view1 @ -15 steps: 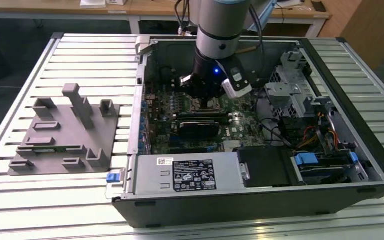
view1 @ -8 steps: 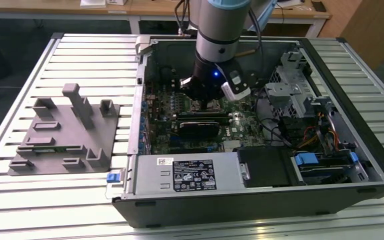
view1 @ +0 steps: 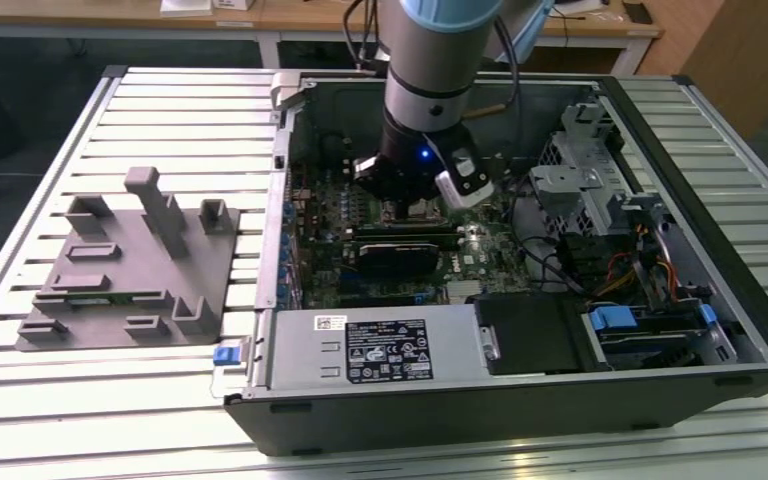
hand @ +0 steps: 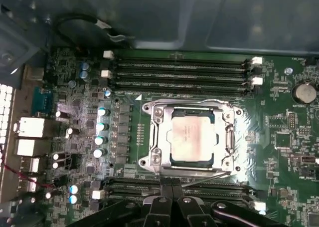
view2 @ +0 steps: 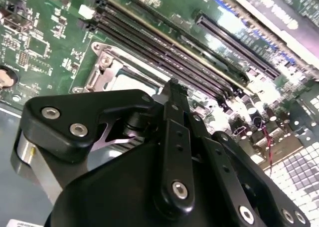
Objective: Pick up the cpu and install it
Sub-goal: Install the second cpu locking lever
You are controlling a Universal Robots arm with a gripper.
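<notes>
The cpu [hand: 192, 136], a pale silver square chip, lies flat inside the metal socket frame [hand: 155, 137] on the green motherboard [hand: 284, 137]. In the second wrist view a strip of the cpu [view2: 130, 80] shows behind the black gripper body. My gripper [hand: 172, 183] hovers just above the board beside the socket, over the memory slots. Its two fingers are pressed together with nothing between them. In the exterior view the gripper [view1: 408, 196] reaches down into the open computer case [view1: 518, 400] over the socket area.
Rows of memory slots [hand: 179, 67] flank the socket on both sides. Capacitors [hand: 101, 124] and rear ports [hand: 27, 129] stand close by. A grey plastic fixture block [view1: 131, 265] rests on the slatted table at the exterior view's left. The power supply [view1: 377, 345] and drive cages [view1: 598, 190] crowd the case.
</notes>
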